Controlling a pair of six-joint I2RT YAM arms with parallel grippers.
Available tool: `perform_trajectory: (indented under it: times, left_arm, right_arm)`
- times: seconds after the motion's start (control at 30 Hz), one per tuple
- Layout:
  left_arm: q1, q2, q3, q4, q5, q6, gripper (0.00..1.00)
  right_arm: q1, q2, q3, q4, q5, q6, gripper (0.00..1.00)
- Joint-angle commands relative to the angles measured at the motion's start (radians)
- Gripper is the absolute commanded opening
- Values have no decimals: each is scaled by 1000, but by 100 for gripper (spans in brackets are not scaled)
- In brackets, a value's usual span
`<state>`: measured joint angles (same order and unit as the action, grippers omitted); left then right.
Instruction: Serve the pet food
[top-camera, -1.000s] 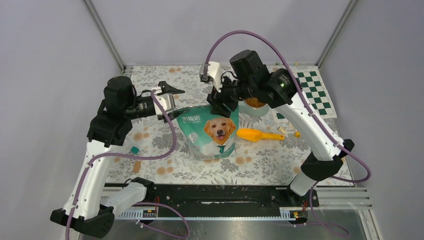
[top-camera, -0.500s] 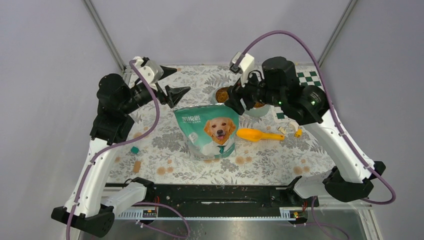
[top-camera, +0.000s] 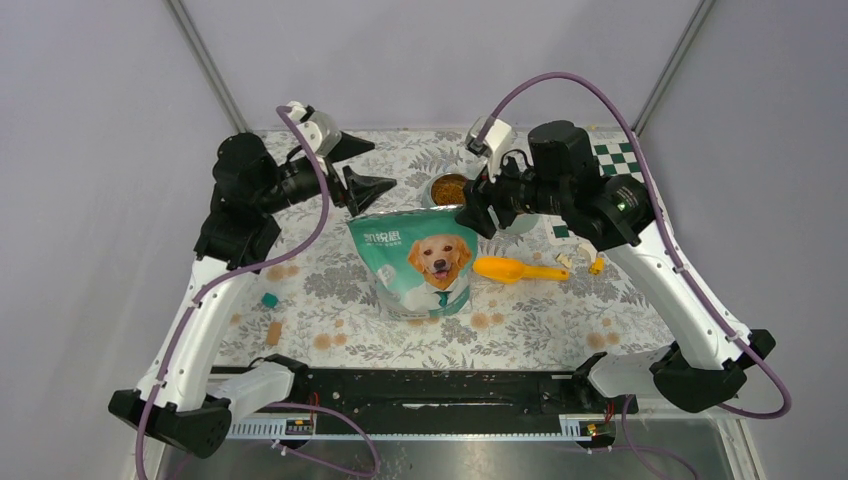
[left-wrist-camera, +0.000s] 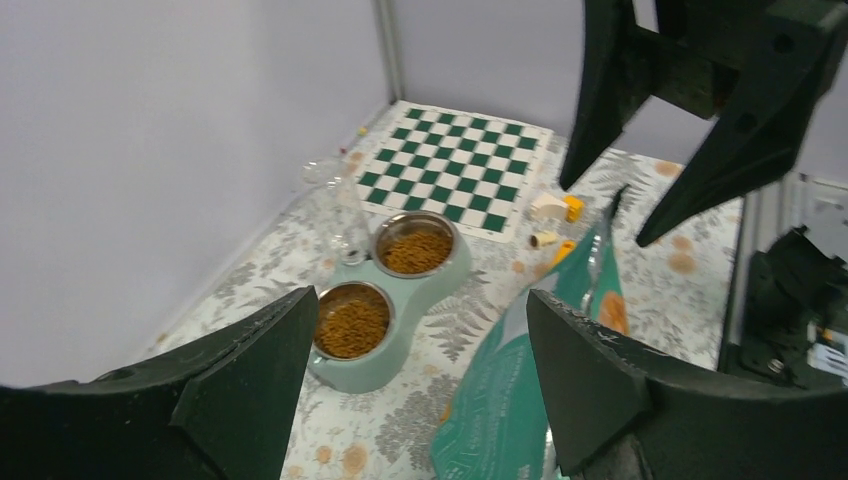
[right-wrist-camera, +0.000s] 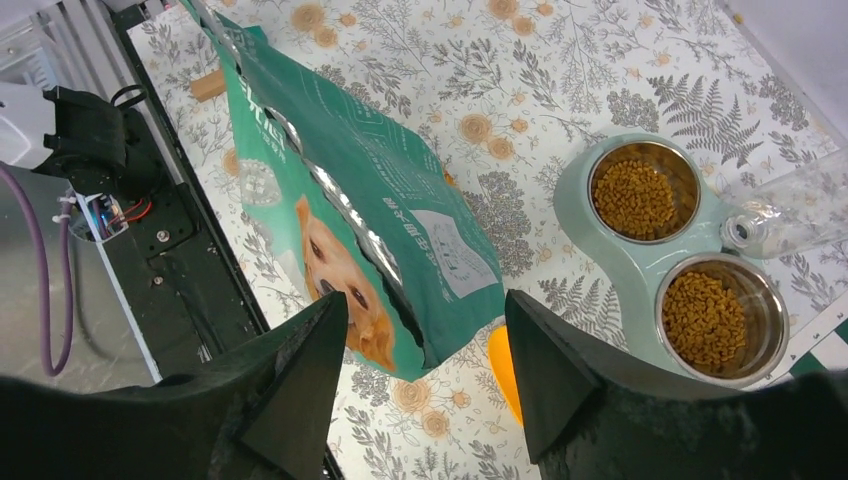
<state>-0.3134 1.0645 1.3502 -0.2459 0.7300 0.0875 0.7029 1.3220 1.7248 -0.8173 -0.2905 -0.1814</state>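
We have left tool (left-wrist-camera: 422, 298) and right tool (right-wrist-camera: 425, 300) open, empty; kibble (right-wrist-camera: 640, 195) fills bowls (right-wrist-camera: 625, 262) just beneath the right tool, beyond the bag (right-wrist-camera: 400, 190).

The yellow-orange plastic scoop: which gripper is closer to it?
Right. The right gripper hangs just behind the yellow-orange plastic scoop. The left gripper is farther, over the opposite top corner of the teal dog-picture bag.

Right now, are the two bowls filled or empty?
Both filled: brown kibble covers the inside of each bowl in both wrist views.
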Motion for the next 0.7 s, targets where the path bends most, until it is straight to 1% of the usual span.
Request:
perform_trajectory:
  times: [0.0,0.13,0.3,0.4,0.43,0.57,0.67]
  left_arm:
    - [-37,19,54,-15,133,24,78]
    - [-81,45,84,-78,171,91,78]
    - [-163,67,100,-105,149,171,78]
    - [-199,83,110,-119,120,207,79]
    - [-207,93,119,-130,106,217,79]
    - [-250,141,177,-221,52,272,79]
    - [-283,175,219,-301,25,311,78]
  right_arm:
    - [-29,-23,5,9,-122,-80,66]
    - [-31,-8,-8,-35,-177,-193,63]
    - [-31,22,-12,-35,-216,-305,56]
    - [-32,45,5,-35,-222,-344,46]
    - [-31,53,12,-35,-224,-350,41]
    - [-31,79,29,-35,-235,-377,26]
    - [-33,80,25,-35,-242,-408,12]
